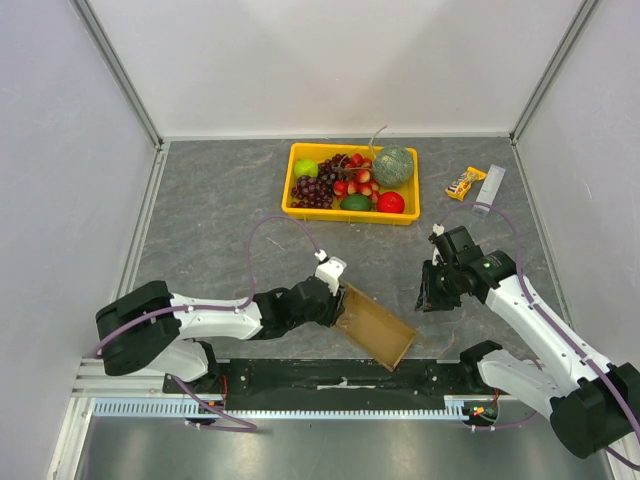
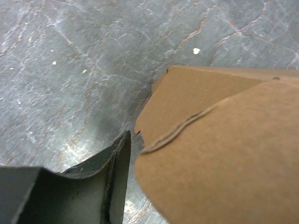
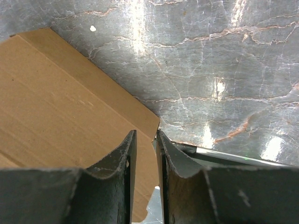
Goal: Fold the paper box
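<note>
Brown cardboard box at the left claw, near edge of bench

Cardboard paper box (image 1: 380,332) sits on the grey marbled bench (image 1: 220,210) at the near edge, between the two arms and closer to the left one. It lies diagonally, its far-left end at the left claw (image 1: 336,298) and its near-right corner close to the black strip along the bench edge. From above it looks partly set up, with raised sides.

Left wrist view: only one dark finger (image 2: 117,172) shows, lower left, with a box flap (image 2: 224,140) just beside it filling the right side. The other finger is hidden behind the cardboard, so I cannot tell if the left claw is grasping the flap or released.

Right claw (image 1: 432,295) hangs over the bench to the right of the box, apart from it in the top view. Right wrist view: right claw (image 3: 145,134) has its fingers slightly apart with nothing between them, so it is released; a box panel (image 3: 60,107) lies below to the left.

Yellow tray (image 1: 350,215) of fruit sits at the far side, well apart from the box, with two snack packets (image 1: 476,186) to its right.
</note>
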{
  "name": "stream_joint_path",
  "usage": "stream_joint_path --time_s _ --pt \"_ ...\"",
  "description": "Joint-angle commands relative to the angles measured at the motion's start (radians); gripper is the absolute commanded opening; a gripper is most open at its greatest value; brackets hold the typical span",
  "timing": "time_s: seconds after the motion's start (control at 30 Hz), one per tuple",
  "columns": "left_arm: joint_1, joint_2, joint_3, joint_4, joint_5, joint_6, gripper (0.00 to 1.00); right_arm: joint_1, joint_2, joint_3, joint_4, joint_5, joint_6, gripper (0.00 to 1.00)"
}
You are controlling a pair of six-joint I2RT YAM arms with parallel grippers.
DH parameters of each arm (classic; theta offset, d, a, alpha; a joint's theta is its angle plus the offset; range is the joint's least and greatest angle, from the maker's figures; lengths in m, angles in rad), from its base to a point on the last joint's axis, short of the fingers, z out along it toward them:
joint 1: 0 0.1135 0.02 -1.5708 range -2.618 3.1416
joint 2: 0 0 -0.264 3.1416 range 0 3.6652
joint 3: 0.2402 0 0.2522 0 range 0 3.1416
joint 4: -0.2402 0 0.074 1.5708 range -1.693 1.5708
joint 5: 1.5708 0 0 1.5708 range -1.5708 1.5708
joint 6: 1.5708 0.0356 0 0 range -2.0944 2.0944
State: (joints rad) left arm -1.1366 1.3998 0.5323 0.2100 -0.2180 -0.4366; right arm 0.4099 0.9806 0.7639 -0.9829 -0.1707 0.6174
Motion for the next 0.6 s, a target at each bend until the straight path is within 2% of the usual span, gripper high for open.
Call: stream_joint_path --time_s 0.0,0.4,0.57 --pt "-0.008 -0.028 0.032 -0.035 -0.124 -0.048 0.44 0.0 -0.019 0.012 0.026 -0.007 -0.002 0.3" --pt "-0.005 -0.102 0.034 -0.293 -0.45 -0.272 0.43 -0.002 -0.017 0.028 0.032 -0.007 0.005 0.29" --pt "0.004 -0.113 0.043 -0.406 -0.523 -0.388 0.43 0.001 -0.013 0.035 0.035 -0.01 0.005 0.3"
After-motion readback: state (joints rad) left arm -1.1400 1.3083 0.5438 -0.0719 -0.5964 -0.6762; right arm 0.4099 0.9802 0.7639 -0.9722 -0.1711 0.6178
